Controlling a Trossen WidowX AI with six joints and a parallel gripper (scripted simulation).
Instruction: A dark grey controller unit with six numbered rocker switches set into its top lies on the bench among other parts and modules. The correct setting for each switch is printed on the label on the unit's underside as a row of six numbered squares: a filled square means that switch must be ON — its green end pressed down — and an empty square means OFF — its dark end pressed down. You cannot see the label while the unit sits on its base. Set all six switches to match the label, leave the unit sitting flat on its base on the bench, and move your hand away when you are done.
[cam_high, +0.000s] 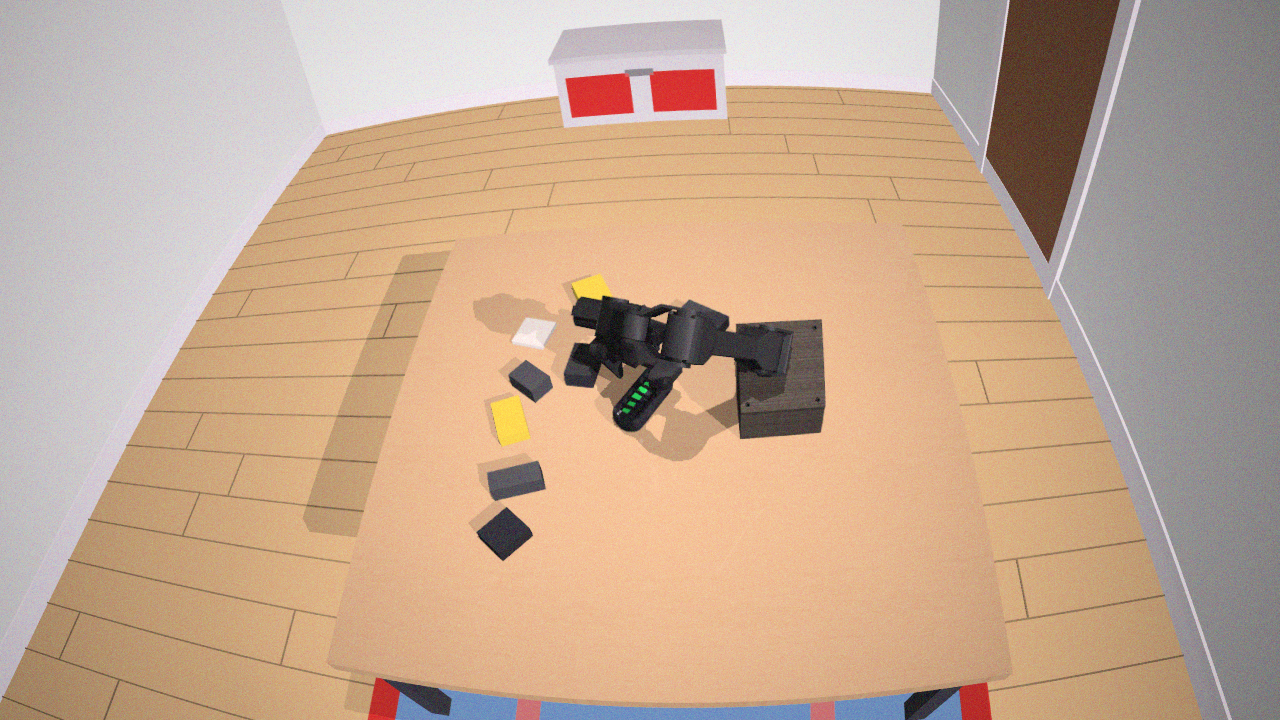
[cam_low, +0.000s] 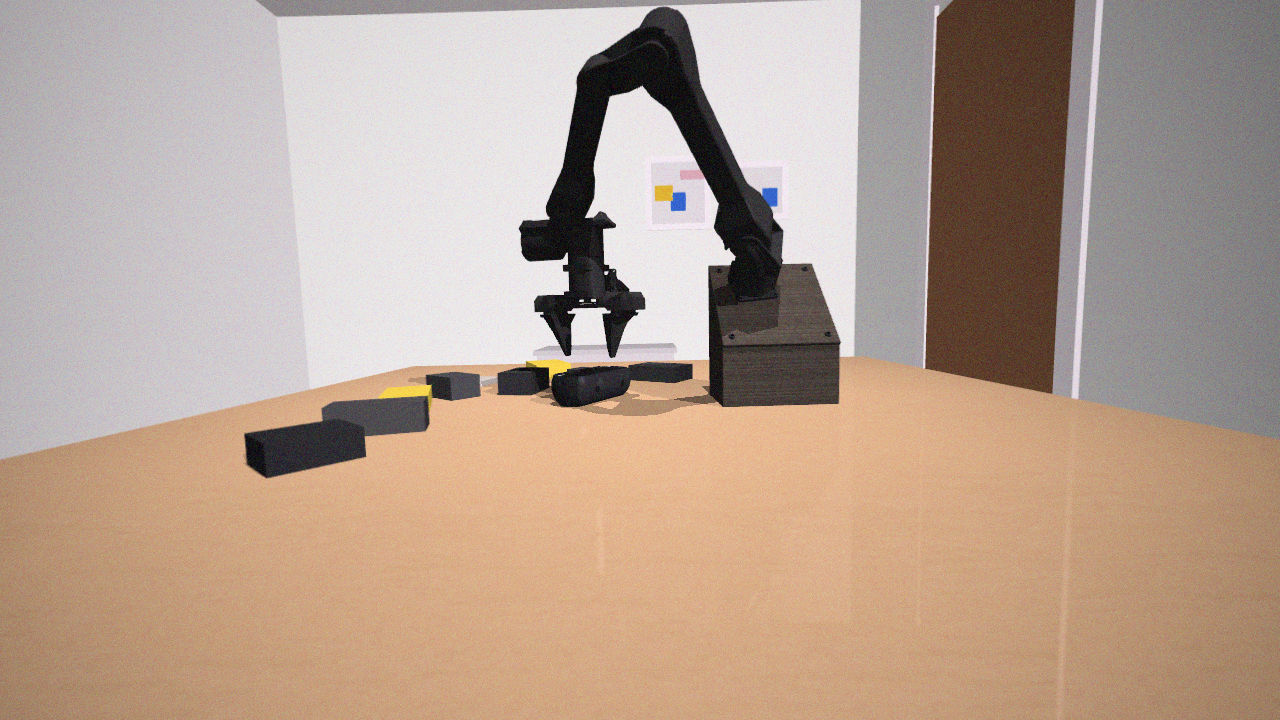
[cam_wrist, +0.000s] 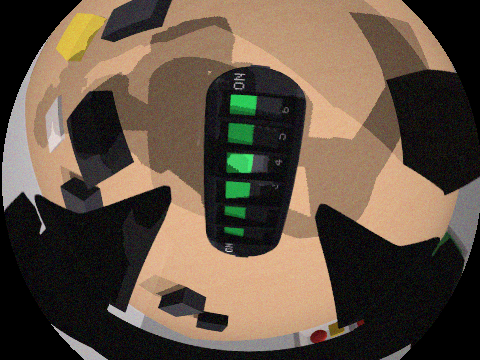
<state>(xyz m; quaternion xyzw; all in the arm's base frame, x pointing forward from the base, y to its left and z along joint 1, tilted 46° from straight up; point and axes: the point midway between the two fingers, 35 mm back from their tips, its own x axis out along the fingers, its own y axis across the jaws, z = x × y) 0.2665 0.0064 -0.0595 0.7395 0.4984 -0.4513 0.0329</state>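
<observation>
The dark grey controller unit (cam_high: 631, 419) (cam_low: 590, 386) (cam_wrist: 212, 170) sits flat on the bench (cam_high: 716, 555) (cam_low: 626, 555), switches up. In the wrist view its long side runs up and down, with ON lettering at both ends. Six green rocker ends line its left side; numerals 6, 5, 4 and 3 show faintly on the right. The tilt of each rocker is hard to tell. The label underneath is hidden. My gripper (cam_low: 589, 355) (cam_wrist: 246, 203) is wide open and empty, pointing down just above the unit, its fingers apart from it.
Dark blocks (cam_high: 581, 368) (cam_high: 530, 380) (cam_high: 516, 480) (cam_high: 504, 533), yellow blocks (cam_high: 510, 420) (cam_high: 590, 286) and a white flat piece (cam_high: 533, 333) lie left of and behind the unit. Another dark block (cam_low: 660, 371) lies behind it. The arm's wooden pedestal (cam_high: 780, 420) (cam_low: 778, 376) stands to the right.
</observation>
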